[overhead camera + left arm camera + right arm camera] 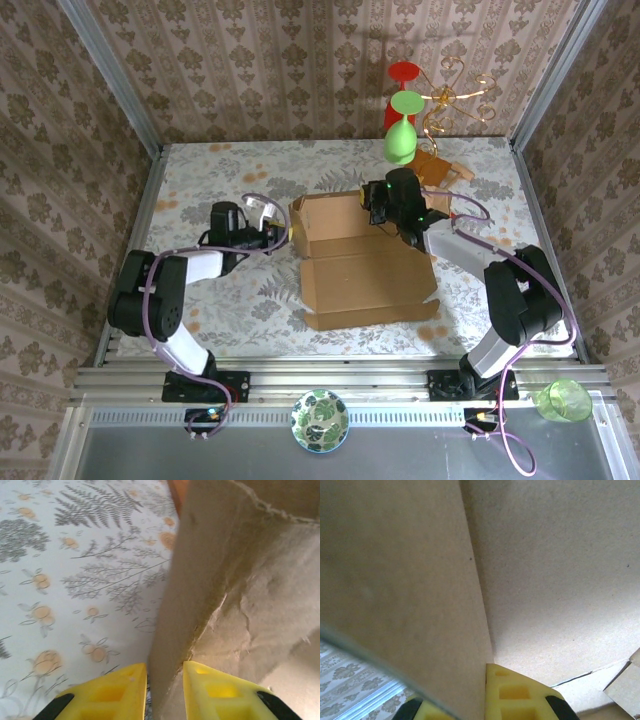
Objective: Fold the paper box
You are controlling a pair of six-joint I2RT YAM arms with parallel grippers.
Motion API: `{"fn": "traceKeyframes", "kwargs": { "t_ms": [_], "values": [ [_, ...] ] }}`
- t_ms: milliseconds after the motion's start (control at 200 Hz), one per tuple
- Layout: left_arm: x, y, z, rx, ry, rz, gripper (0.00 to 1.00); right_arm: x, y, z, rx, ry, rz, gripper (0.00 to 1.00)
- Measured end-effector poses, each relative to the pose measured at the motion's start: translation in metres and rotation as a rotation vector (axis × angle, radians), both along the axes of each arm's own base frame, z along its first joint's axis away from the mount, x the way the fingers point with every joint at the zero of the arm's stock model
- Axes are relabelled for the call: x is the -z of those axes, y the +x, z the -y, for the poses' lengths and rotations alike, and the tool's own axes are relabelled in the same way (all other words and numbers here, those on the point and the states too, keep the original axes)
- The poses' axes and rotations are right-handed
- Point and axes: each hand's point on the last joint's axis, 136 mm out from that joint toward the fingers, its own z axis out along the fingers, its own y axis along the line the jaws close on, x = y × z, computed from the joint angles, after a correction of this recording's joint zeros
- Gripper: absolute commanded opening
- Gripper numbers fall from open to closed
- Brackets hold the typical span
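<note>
1. Cardboard took up the middle of the bench (200, 180). The paper box (360, 262) lay open between the two arms, its floor flat on the patterned cloth. A low wall was raised at the left and at the back, and a wide flap spread toward the arm bases.
2. The left pincer (283, 236) was at the box's left wall. From its wrist camera the two yellow fingers (112, 692) stood close on either side of that upright wall, part open around it.
3. The bottom of that view cut off the fingers' bases, and the wall hid whatever lay inside the box behind it.
4. The right pincer (381, 208) was at the back wall, a little right of its middle. Its wrist camera showed one yellow finger (520, 697) plainly and only a sliver of the other. A cardboard panel passed down between them, and the pincer was closed tight on it.
5. From above, a yellow fingertip showed at the end of the black wrist, against the back wall.
6. An orange-brown flat piece (440, 165) lay beyond the right arm, partly hidden by it.
7. Off the cloth, on the near ledge, stood a green cup (563, 400) and a leaf-patterned bowl (319, 420).
</note>
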Motion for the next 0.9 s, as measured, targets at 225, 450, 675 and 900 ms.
{"fn": "traceKeyframes", "kwargs": {
  "t_ms": [225, 450, 675, 900],
  "values": [
    [-0.007, -0.011, 0.019, 0.052, -0.005, 0.021, 0.31, 0.001, 0.004, -0.003, -0.007, 0.010, 0.014, 0.00],
    [-0.015, -0.007, 0.028, 0.054, -0.004, 0.049, 0.37, 0.000, 0.004, -0.005, -0.015, 0.016, 0.019, 0.00],
    [-0.017, -0.006, 0.035, 0.041, 0.010, 0.068, 0.39, 0.000, 0.003, -0.006, -0.022, 0.017, 0.018, 0.00],
    [-0.015, -0.003, 0.039, 0.005, 0.037, 0.084, 0.39, 0.003, 0.003, -0.005, -0.038, -0.009, 0.071, 0.00]
  ]
}}
